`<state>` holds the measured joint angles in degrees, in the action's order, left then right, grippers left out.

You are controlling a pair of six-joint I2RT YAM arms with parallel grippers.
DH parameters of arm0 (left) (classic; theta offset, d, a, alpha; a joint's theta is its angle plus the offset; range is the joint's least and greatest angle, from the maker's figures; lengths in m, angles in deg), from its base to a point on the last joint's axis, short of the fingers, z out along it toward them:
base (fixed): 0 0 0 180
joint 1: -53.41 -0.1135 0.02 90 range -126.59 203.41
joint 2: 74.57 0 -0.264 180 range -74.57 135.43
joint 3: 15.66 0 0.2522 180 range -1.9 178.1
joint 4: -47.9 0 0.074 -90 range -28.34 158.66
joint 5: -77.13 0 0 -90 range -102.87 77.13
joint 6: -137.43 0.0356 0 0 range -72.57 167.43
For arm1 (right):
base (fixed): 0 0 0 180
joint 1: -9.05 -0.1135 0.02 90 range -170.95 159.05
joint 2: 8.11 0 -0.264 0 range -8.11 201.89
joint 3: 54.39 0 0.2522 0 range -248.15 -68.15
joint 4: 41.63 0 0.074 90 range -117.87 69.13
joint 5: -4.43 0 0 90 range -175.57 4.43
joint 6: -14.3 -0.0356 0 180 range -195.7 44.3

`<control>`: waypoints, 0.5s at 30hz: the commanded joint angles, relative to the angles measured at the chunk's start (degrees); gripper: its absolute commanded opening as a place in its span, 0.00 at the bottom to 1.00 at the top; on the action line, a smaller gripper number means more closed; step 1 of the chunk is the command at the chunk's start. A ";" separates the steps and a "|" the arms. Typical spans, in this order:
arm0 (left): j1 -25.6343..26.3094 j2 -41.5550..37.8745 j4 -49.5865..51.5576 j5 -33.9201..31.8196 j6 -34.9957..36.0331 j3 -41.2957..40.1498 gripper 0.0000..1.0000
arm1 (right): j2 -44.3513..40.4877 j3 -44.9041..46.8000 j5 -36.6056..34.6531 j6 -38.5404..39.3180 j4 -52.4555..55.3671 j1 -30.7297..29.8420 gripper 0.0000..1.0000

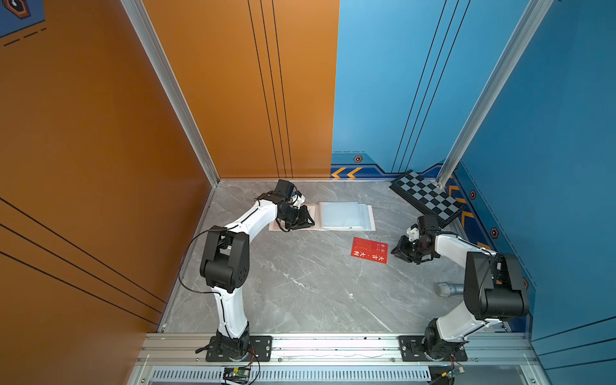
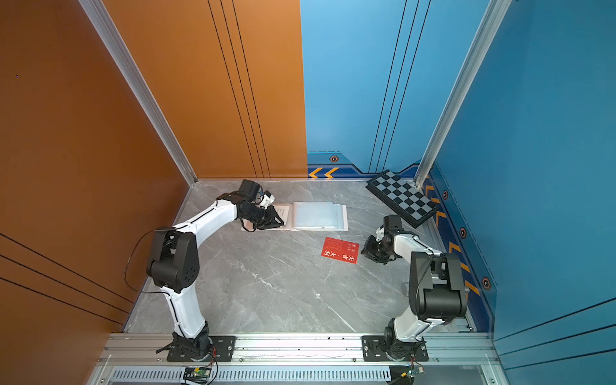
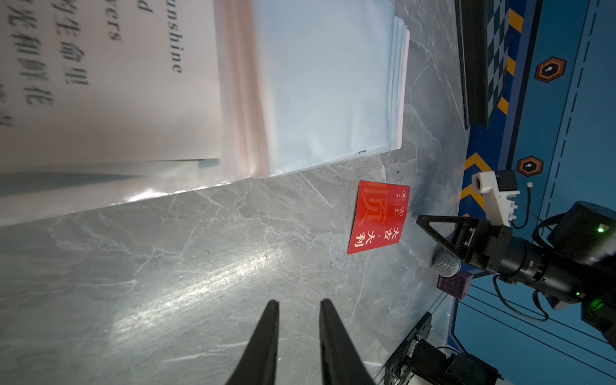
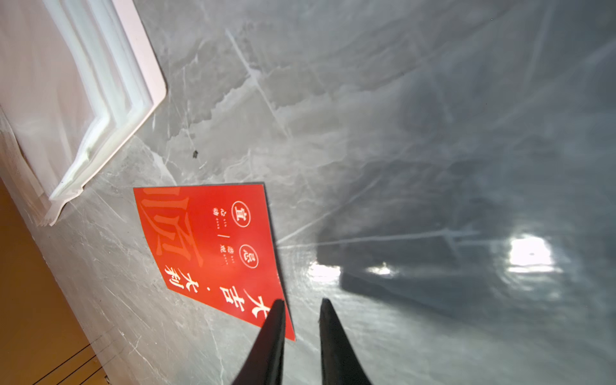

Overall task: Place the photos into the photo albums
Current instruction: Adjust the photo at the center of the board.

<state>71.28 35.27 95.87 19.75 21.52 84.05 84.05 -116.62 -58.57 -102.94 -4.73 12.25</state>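
left hand (image 3: 300, 301) over the left half of the album (image 1: 345, 216), fingers slightly spread, nothing between them. Touching the page or not, can't tell. Risk: if it isn't pinning the album, the book may slide on the slick desk (image 1: 300, 293) when a card gets pushed in.

red card (image 1: 369, 250) lies flat and face up on the desk near the album's front right corner, not touching it.

right hand (image 4: 301, 300) is low, just beside the card's right edge, fingers slightly spread, empty. One fingertip (image 4: 276, 311) overlaps the card corner in the wrist view, contact unclear. Risks: the card is thin and flat, so fingers will likely skate over it or shove it away instead of getting under. A hard pinch could crease it. A limp sleeve mouth may catch the card edge and buckle it.

Far right corner: checkerboard (image 1: 426, 198). By the right arm: mic (image 1: 448, 289). Both out of the path, low risk.

Containers: album open flat. Left page carries a white printed card (image 3: 100, 76), inside a sleeve or just on top, can't tell. Right page: stacked clear bluish sleeves, look empty. No other cards in view.
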 commanded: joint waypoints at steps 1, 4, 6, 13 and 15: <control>2.36 1.92 2.69 -0.32 2.00 1.32 0.24 | 0.72 -1.41 1.69 1.54 1.33 -0.18 0.25; 4.19 3.02 2.74 -0.57 2.35 1.54 0.24 | 1.93 -1.39 2.51 1.54 0.17 -0.75 0.26; 5.33 3.62 2.77 -0.71 2.27 1.58 0.24 | 2.17 -1.19 2.85 1.34 -0.65 -0.87 0.26; 10.33 6.99 2.78 -3.01 1.06 4.66 0.29 | 3.20 -0.89 4.45 0.55 -4.07 -0.84 0.26; 12.17 7.57 2.70 -6.06 0.97 5.38 0.31 | 4.02 -0.75 5.45 0.35 -5.26 -0.83 0.26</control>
<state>81.57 42.04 97.45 17.52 22.52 87.35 86.60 -116.83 -55.16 -102.50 -7.40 11.62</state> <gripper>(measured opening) 0.303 0.259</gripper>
